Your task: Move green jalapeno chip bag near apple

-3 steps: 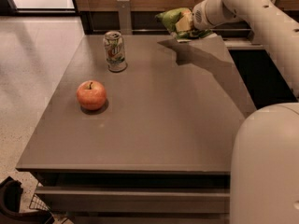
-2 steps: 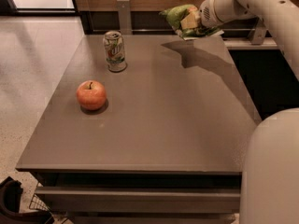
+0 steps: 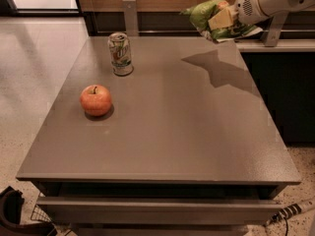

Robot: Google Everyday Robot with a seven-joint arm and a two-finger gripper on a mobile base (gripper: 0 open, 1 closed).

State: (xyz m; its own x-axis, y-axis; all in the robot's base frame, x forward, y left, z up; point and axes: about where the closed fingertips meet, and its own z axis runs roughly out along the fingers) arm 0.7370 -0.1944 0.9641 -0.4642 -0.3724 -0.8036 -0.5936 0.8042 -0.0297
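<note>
The green jalapeno chip bag (image 3: 209, 17) is held in the air above the table's far right corner, crumpled in my gripper (image 3: 222, 19). The gripper is shut on the bag, and its pale fingers (image 3: 220, 18) press into the bag's right side. The arm reaches in from the upper right. The red-orange apple (image 3: 96, 100) sits upright on the left side of the grey table (image 3: 167, 132), far to the left of the bag and nearer to me.
A green-and-white soda can (image 3: 120, 54) stands at the table's far left, behind the apple. A dark counter ledge (image 3: 275, 45) runs along the right rear. A metal post (image 3: 130, 16) stands behind the table.
The arm has risen and pulled back to the upper right, carrying the chip bag higher above the table. Much less of the arm shows. The apple and can have not moved.
</note>
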